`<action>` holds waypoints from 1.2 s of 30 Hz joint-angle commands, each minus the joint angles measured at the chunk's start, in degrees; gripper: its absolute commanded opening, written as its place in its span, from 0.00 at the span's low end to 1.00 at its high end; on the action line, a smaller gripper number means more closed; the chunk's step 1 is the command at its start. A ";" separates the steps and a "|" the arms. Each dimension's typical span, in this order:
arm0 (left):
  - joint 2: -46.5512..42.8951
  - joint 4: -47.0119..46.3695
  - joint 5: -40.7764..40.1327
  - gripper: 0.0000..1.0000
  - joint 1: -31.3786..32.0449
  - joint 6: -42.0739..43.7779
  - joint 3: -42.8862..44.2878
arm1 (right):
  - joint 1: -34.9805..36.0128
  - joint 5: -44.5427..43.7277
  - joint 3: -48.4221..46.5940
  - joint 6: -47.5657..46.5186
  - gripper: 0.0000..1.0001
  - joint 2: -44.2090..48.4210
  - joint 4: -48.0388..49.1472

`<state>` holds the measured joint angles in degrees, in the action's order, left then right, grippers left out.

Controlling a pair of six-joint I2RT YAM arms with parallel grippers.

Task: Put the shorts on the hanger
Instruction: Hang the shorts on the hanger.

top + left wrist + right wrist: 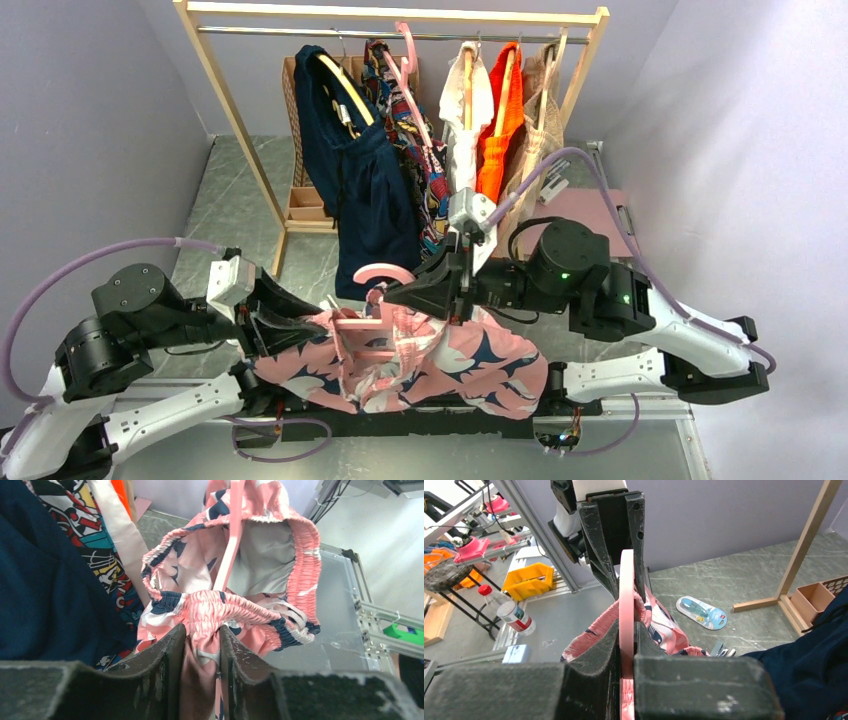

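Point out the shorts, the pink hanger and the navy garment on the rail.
shorts (215, 607): left wrist view, gathered waistband above the jaws.
hanger (626, 595): right wrist view, pale-pink edge between the jaws.
navy garment (365, 200): top view, front panel.

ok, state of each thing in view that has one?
shorts: bunched low, waistband open around the hanger, not hung yet.
hanger: off the rail, one arm inside the waistband.
left gripper: shut on the waistband.
right gripper: shut on the hanger.
navy garment: hanging on the rail.
water bottle: capped.
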<state>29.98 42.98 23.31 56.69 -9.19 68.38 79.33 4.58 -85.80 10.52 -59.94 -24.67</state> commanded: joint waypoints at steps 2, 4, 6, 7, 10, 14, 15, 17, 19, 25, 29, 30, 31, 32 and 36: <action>-0.32 1.39 -4.84 0.48 -0.17 -1.44 1.78 | -0.23 -2.85 1.04 1.66 0.00 4.44 5.81; 0.21 1.00 -5.59 0.57 -0.15 -1.38 3.58 | -0.23 -3.35 0.94 1.68 0.00 5.73 6.26; 1.27 -0.20 -5.20 0.63 -0.17 -1.94 7.30 | -0.23 -3.36 0.29 1.66 0.00 6.80 6.75; 1.90 -1.67 -4.17 0.65 -0.15 -2.45 9.25 | -0.24 -3.31 -0.24 1.69 0.00 7.04 7.01; 4.02 -6.17 -1.08 0.71 -0.15 -3.15 15.82 | -0.23 -1.99 -3.23 1.33 0.00 7.03 7.59; 7.56 -7.98 0.73 0.73 -0.17 -1.58 25.72 | -0.23 2.51 -10.35 0.49 0.00 5.39 8.34; 8.11 -7.48 0.49 0.73 -0.17 -0.54 27.48 | -0.27 3.16 -11.71 0.42 0.00 5.19 8.59; 8.66 -5.91 -0.89 0.74 -0.17 0.98 29.98 | -0.23 3.62 -11.73 0.30 0.00 5.38 9.22; 8.78 -4.07 -2.35 0.75 -0.17 1.98 30.50 | -0.27 2.91 -10.56 0.24 0.00 5.99 9.38; 9.22 1.86 -2.68 0.75 -0.17 2.44 28.62 | -0.23 1.22 -5.35 1.06 0.00 8.93 11.47; 9.03 2.59 -0.61 0.72 -0.17 2.06 27.64 | -0.23 -0.51 -3.98 0.98 0.00 9.68 10.47; 9.21 2.80 0.50 0.71 -0.17 2.00 27.48 | -0.26 -0.93 -3.74 0.95 0.00 9.75 10.09; 9.40 3.01 1.45 0.70 -0.17 1.88 27.18 | -0.23 -1.38 -3.45 0.98 0.00 9.83 9.86; 9.66 3.25 2.20 0.67 -0.15 1.82 26.83 | -0.24 -1.64 -3.15 0.94 0.00 9.98 9.70; 12.35 5.98 4.57 0.42 -0.16 2.25 25.70 | -0.25 -2.12 -2.63 0.88 0.00 10.05 9.37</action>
<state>39.53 45.63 23.90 56.69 -7.51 95.24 79.18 3.99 -88.33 11.33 -51.13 -18.31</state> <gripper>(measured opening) 0.514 0.064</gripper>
